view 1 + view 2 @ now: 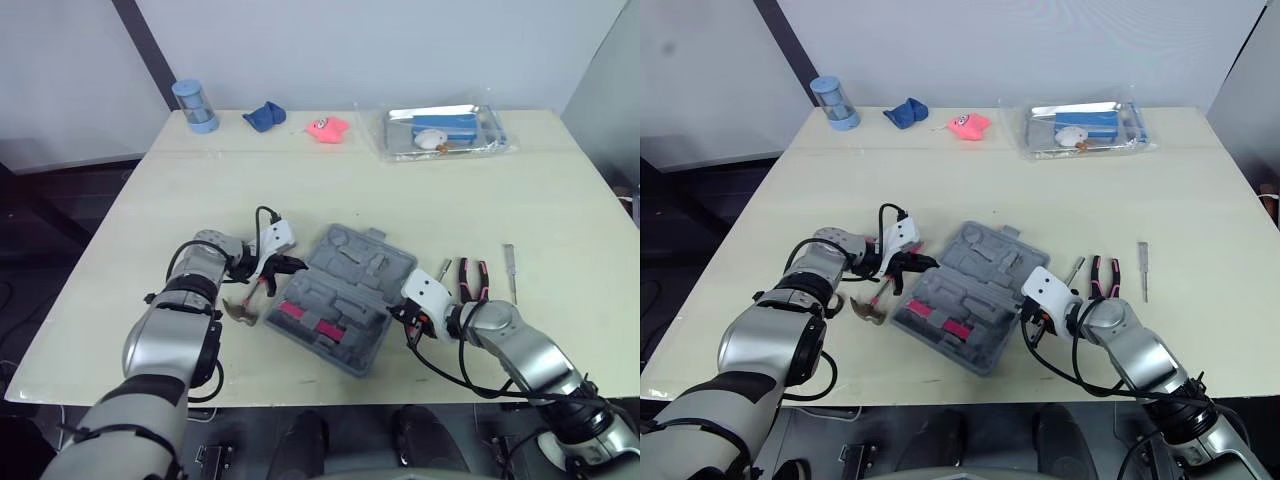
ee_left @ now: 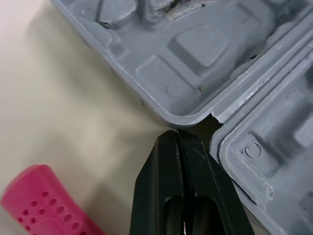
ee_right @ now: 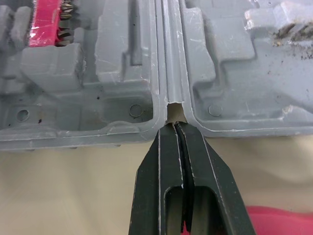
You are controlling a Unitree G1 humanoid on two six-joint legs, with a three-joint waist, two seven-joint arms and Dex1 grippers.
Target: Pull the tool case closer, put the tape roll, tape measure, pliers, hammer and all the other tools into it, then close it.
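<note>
Both pressed together, left pincer (image 2: 174, 136) and right pincer (image 3: 175, 128) flank tool case (image 1: 352, 268) on table (image 1: 400, 195)

Far along table (image 1: 300, 190): blue canister (image 1: 195, 105), blue cloth (image 1: 265, 116), pink toy (image 1: 327, 128), clear plastic bag (image 1: 400, 137).

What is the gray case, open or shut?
Open. The case lies spread flat, both molded halves facing up with the hinge between them.

left pincer (image 2: 175, 134) closed, right pincer (image 3: 175, 127) closed
</note>
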